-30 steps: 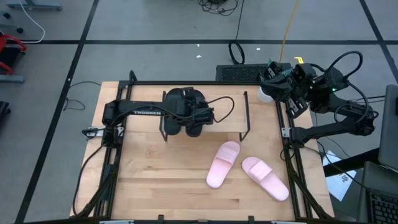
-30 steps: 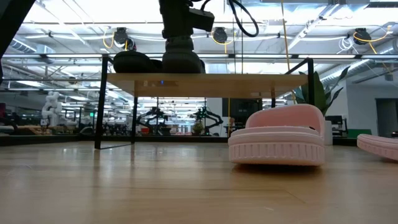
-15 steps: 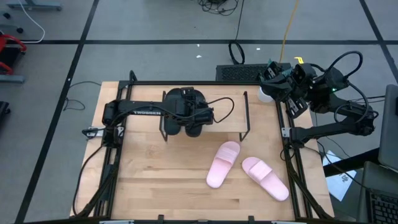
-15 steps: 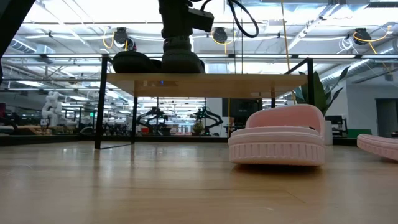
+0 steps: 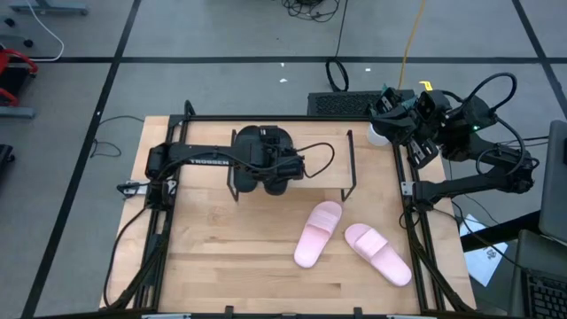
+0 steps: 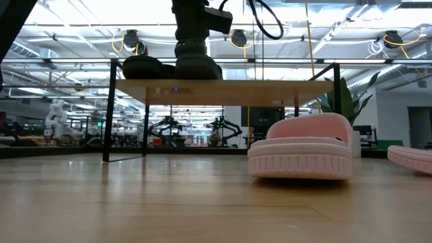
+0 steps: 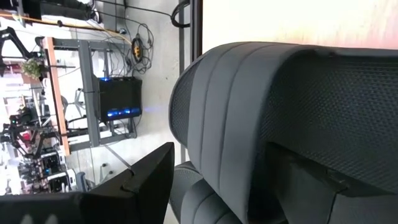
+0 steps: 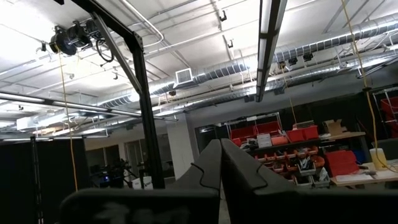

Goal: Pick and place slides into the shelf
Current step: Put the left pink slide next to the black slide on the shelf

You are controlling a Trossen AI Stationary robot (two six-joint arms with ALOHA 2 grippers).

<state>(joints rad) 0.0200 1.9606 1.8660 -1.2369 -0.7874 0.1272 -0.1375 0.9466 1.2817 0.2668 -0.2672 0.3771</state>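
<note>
Two black slides sit on the shelf's plank top, side by side at its left half. My left gripper is over the right one and open around its strap; the other black slide lies beside it, sole on the plank. Both pink slides lie on the table in front of the shelf, one nearer the middle, one to its right. My right gripper waits shut, off the table's far right corner. My left gripper has the black slide's wide ribbed strap loose between its two fingers, one finger at the strap's edge, the other against its mesh side. It comes from above, pointing down. The slide's sole rests flat on the shelf's plank.
The shelf's right half is bare plank, bounded by a black wire end frame. Black frame rails run along the table's left and right edges. The nearer pink slide fills the low view's right, under the plank's height.
</note>
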